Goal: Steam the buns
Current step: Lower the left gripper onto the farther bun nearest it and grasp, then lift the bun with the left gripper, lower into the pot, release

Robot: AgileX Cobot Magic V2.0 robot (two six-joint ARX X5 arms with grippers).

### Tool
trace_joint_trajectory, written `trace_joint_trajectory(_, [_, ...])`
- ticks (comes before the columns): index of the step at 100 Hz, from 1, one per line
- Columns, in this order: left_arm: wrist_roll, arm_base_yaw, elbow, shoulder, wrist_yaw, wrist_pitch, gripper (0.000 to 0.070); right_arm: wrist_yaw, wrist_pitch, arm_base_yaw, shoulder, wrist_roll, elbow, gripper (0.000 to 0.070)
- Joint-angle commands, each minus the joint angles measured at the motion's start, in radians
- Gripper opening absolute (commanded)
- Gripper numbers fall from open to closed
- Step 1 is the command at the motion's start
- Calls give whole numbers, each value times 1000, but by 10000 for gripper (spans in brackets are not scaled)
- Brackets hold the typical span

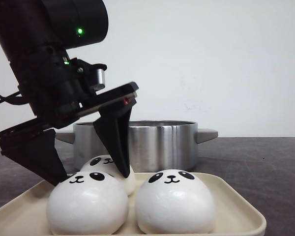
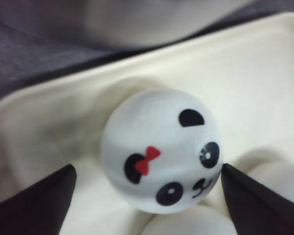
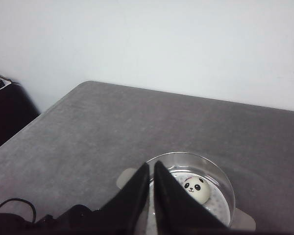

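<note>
Three panda-faced buns lie on a cream tray [image 1: 236, 206]: one front left [image 1: 87, 204], one front right [image 1: 174, 201], and one behind them [image 1: 105, 164]. My left gripper [image 1: 93, 177] is open and straddles the rear bun. Seen from the left wrist, that bun [image 2: 161, 149] has a red bow and lies between my left gripper's [image 2: 148, 169] fingers; one fingertip [image 2: 235, 186] is close to its side, the other stands apart. Another bun [image 3: 196, 188] rests inside the steel pot [image 3: 220, 171]. My right gripper [image 3: 152, 165] hangs shut and holding nothing, high over the pot.
The steel pot [image 1: 162, 140] with side handles stands just behind the tray on a dark grey table [image 1: 265, 162]. A white wall closes the back. A dark object [image 3: 5, 112] sits beyond the table's edge in the right wrist view.
</note>
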Motion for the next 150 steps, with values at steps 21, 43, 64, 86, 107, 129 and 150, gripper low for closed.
trace_joint_trajectory(21, [-11,-10,18,43,-32,8,354,2,8,9,6,8,16,8])
trace_joint_trajectory(43, [35,-10,18,43,-52,2,0,2,-2,9,6,8,16,7])
trace_joint_trajectory(64, [60,-11,22,23,-76,-24,0,1,-28,9,6,12,16,7])
trace_joint_trajectory(86, [75,-61,43,-192,-72,-64,0,1,-40,9,6,11,16,7])
trace_joint_trajectory(107, [86,-71,112,-369,-105,-95,0,0,-35,9,6,11,16,7])
trace_joint_trajectory(129, [216,37,211,-314,-171,-16,0,0,-34,9,10,11,16,7])
trace_joint_trajectory(150, [264,154,304,-97,-170,14,0,0,-34,10,17,13,16,7])
